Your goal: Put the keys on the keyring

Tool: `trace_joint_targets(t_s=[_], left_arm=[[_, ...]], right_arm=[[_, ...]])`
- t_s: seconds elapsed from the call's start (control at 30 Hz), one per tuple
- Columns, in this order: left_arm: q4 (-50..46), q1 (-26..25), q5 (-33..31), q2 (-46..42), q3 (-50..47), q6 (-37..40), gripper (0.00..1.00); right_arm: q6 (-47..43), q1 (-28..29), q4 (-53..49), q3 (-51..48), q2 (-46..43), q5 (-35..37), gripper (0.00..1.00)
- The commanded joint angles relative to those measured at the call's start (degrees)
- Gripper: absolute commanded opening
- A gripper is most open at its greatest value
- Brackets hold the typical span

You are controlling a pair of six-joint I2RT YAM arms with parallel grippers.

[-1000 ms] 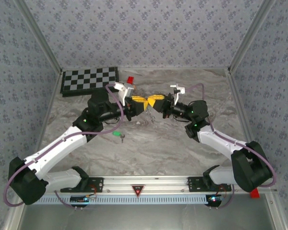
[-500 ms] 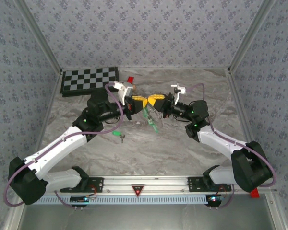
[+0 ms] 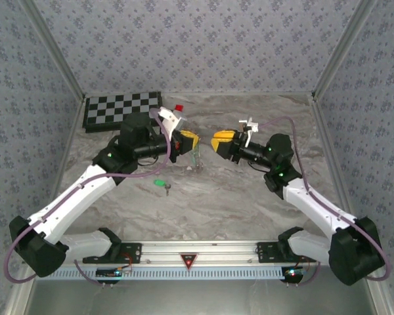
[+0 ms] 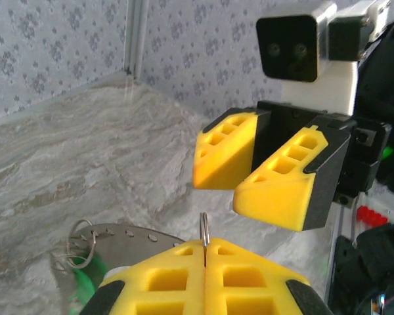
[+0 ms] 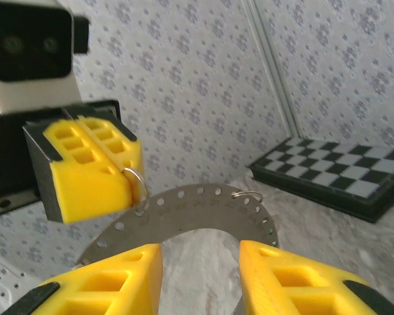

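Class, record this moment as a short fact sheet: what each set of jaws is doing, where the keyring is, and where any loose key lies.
left gripper: jaws shut on a small wire loop
wire loop: linked to the keyring at its perforated rim
keyring: flat perforated ring hanging below the left gripper
right gripper: jaws open, empty, facing the left gripper across a gap
green-headed key: one lies loose on the table, nearer the arm bases
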Motion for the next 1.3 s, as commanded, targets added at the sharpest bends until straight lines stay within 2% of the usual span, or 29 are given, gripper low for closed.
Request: trace_joint_targets(t_s=[0.0, 0.3, 0.9, 1.13, 1.27], left_arm=[[-9.4, 0.2, 1.8, 1.4, 4.6, 6.9, 0.00], [-22.6, 0.2, 3.3, 4.9, 11.5, 14.2, 0.00], [-23.5, 0.2, 6.0, 5.9, 11.9, 14.9, 0.00], [-23.1, 0.2, 6.6, 6.0, 11.8, 14.5, 0.00], [-23.0, 0.2, 6.8, 6.2, 11.8, 14.5, 0.00]], right_arm=[[-11.5, 0.7, -14.0, 3.2, -2.1, 1.0, 0.40], [-21.3, 3.3, -26.6, 10.1, 0.3, -2.8, 0.41], [-23.4, 6.1, -28.8, 15.3, 6.6, -6.9, 0.34], [-23.4, 6.8, -29.2, 16.1, 8.3, -8.1, 0.29], [-23.5, 7.0, -29.3, 16.3, 8.4, -8.2, 0.20]])
